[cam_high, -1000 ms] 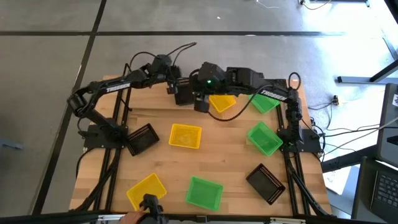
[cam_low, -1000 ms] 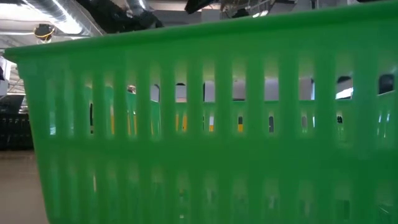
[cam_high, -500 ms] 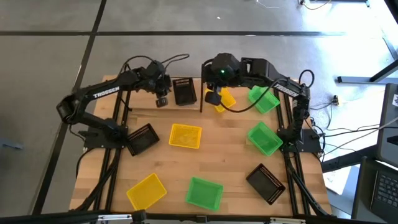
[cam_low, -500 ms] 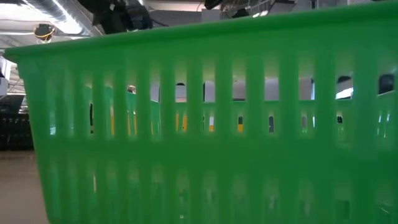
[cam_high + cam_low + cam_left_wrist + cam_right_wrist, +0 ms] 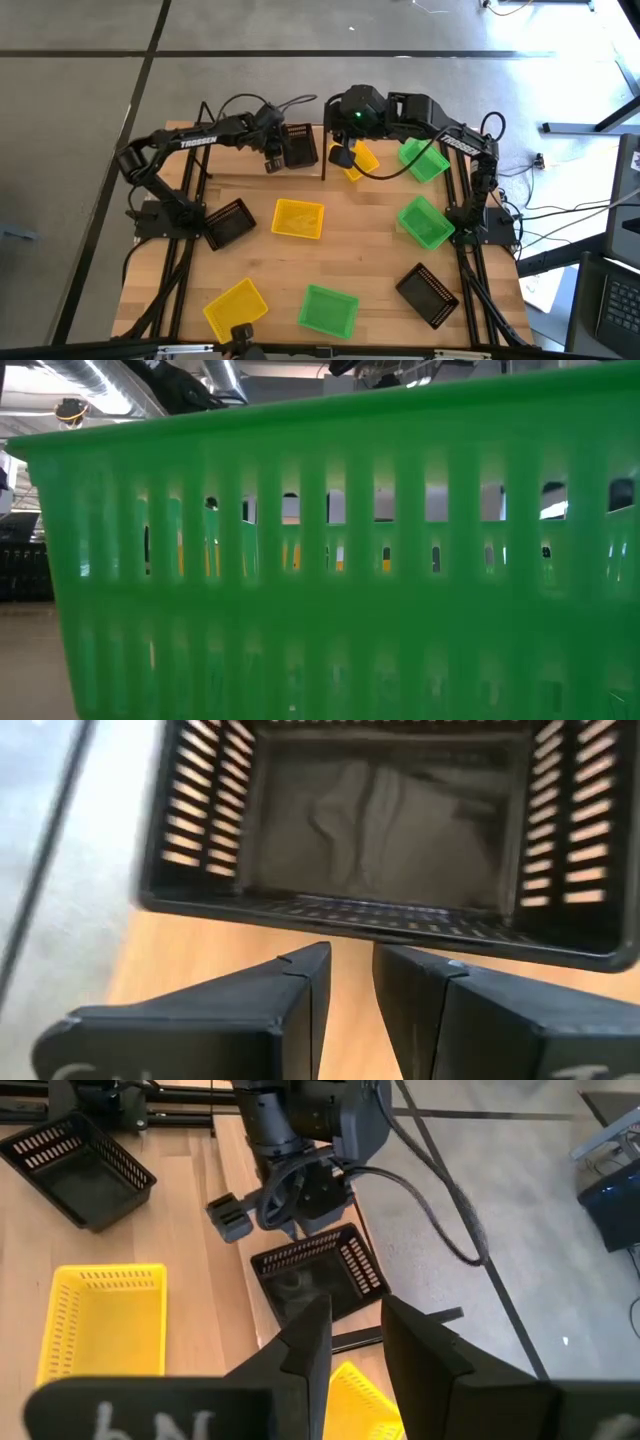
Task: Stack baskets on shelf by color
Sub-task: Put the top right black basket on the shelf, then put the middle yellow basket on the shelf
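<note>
Black basket (image 5: 297,146) on the shelf (image 5: 385,184); left claw (image 5: 271,163) beside it, both claws narrowly apart, empty.

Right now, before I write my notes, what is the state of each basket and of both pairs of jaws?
Black shelf basket: upright, empty, unstacked.
Yellow shelf basket: upright, turned askew, partly hidden by the right arm.
Green shelf basket: upright, empty.
Table baskets, black, black, yellow, yellow, green, green: upright, empty, unstacked.
Left jaws: slightly apart, empty, beside the black shelf basket.
Right jaws: slightly apart, empty, above the yellow shelf basket.
</note>
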Available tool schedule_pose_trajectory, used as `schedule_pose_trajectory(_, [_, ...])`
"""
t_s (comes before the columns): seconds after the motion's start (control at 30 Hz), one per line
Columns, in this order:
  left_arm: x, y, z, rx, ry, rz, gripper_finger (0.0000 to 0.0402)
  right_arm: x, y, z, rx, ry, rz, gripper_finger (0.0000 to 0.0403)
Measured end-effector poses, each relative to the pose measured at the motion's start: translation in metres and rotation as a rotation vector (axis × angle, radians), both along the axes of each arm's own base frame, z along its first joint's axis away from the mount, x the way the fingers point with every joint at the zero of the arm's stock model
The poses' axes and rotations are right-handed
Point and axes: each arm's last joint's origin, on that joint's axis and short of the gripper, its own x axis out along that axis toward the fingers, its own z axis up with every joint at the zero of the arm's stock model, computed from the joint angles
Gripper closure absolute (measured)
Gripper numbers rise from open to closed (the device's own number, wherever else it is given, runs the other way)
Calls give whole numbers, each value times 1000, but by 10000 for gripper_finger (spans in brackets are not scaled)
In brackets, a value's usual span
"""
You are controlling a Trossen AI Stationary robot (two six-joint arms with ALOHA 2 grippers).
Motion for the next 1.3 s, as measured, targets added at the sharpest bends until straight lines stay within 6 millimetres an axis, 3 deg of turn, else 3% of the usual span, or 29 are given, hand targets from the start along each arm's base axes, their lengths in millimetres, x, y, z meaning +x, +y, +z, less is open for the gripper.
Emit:
schedule_pose_trajectory(0.37, [6,7,-3,105,26,-31,331,0,0,-1,-2,9,3,313])
schedule_pose_trajectory(0.5, [-2,6,11,185,53,32,331,-1,0,0,-11,16,12,313])
schedule_pose_trajectory(0.63, [-12,-3,29,157,-15,67,331,-3,0,-3,-42,71,52,313])
schedule_pose_trajectory(0.8, [-26,-30,58,115,-110,63,331,-10,-2,-3,-6,119,138,313])
schedule_pose_trajectory(0.93, [-35,-63,82,117,-181,-19,331,-15,-3,-5,70,146,258,313])
schedule_pose_trajectory(1.13, [-47,-108,111,77,-350,-69,331,-18,-2,-20,188,233,499,313])
schedule_pose_trajectory(1.3, [-57,-134,122,62,-413,-99,331,-13,-1,-40,135,325,627,313])
